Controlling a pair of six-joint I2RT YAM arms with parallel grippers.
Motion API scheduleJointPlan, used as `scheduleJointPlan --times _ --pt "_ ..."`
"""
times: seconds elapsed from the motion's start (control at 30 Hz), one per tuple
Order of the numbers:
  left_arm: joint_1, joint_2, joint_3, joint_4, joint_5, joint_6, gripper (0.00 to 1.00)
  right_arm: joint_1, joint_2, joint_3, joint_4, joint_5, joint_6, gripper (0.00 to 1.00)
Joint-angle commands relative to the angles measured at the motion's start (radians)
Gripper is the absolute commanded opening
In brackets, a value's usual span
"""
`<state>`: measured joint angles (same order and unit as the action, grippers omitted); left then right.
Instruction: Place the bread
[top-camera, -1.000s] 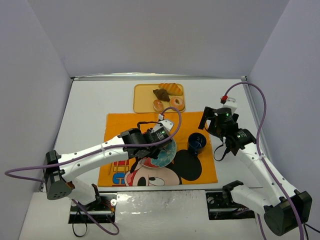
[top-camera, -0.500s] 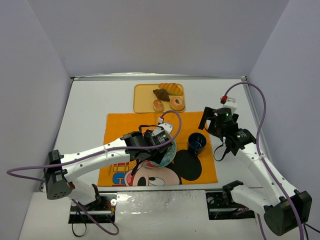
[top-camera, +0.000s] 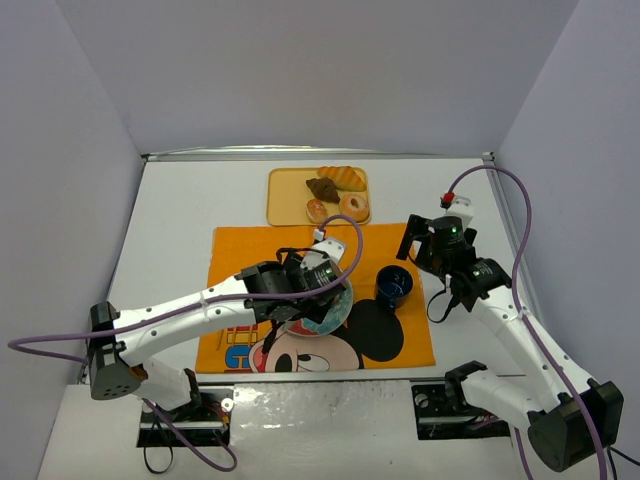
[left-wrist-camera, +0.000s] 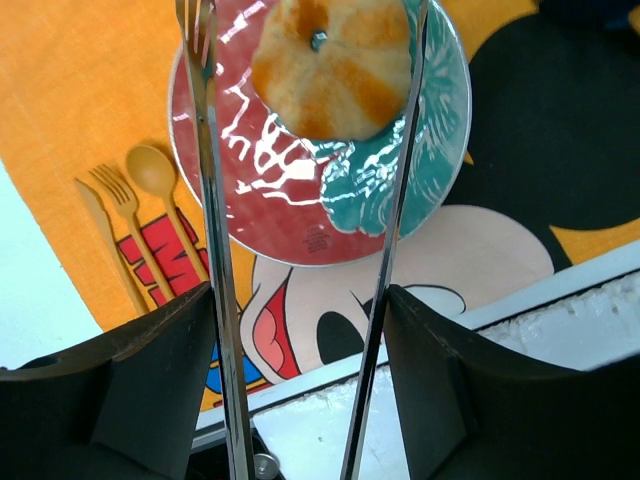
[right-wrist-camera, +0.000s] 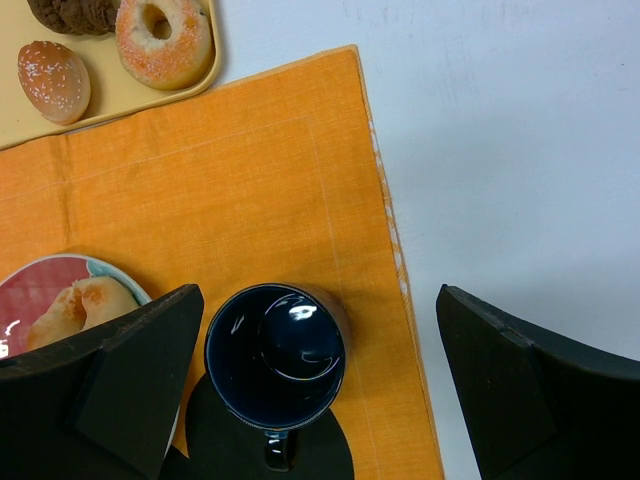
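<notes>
The bread (left-wrist-camera: 335, 65), a round golden bun with paler creases, lies on the red and teal plate (left-wrist-camera: 260, 200), toward its far side. My left gripper (left-wrist-camera: 298, 300) holds metal tongs (left-wrist-camera: 215, 200) between its fingers. The tong arms stand spread, one on each side of the bread, with a small gap on the left. In the top view the left gripper (top-camera: 310, 290) hovers over the plate (top-camera: 335, 312). My right gripper (right-wrist-camera: 320, 300) hangs open and empty above a dark blue mug (right-wrist-camera: 275, 365). The bread (right-wrist-camera: 75, 305) shows at the left edge of the right wrist view.
The plate and the mug (top-camera: 393, 284) sit on an orange cartoon placemat (top-camera: 240, 260). A yellow tray (top-camera: 285, 200) behind it holds a croissant (top-camera: 345, 177), a chocolate pastry (top-camera: 322, 188), a ring donut (right-wrist-camera: 163, 35) and a sugared bun (right-wrist-camera: 53, 80).
My left gripper's jaws have widened and the tong arms have spread apart over the plate. The left arm shifted slightly. The right arm has not moved.
</notes>
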<state>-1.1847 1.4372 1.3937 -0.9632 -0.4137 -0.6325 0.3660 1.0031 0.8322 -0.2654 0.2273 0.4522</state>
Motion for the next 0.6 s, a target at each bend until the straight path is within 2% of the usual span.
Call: scheduleJointPlan --times 0.0,0.2,0.4,0.57 --pt "0.007 -0.066 0.113 -0.052 -0.139 -0.021 0.61 -0.004 0.000 0.008 0.057 0.003 0.008 1.00" --pt "0.127 -0.054 0.167 -0.060 -0.130 0.021 0.62 -0.004 0.000 0.013 0.055 0.003 0.008 1.00" --pt "0.383 -0.028 0.194 0.010 -0.030 0.114 0.62 -0.006 0.005 0.015 0.058 0.001 0.009 1.00" --pt "0.556 0.058 0.284 0.058 0.035 0.194 0.61 -0.007 0.019 0.027 0.062 0.002 0.004 1.00"
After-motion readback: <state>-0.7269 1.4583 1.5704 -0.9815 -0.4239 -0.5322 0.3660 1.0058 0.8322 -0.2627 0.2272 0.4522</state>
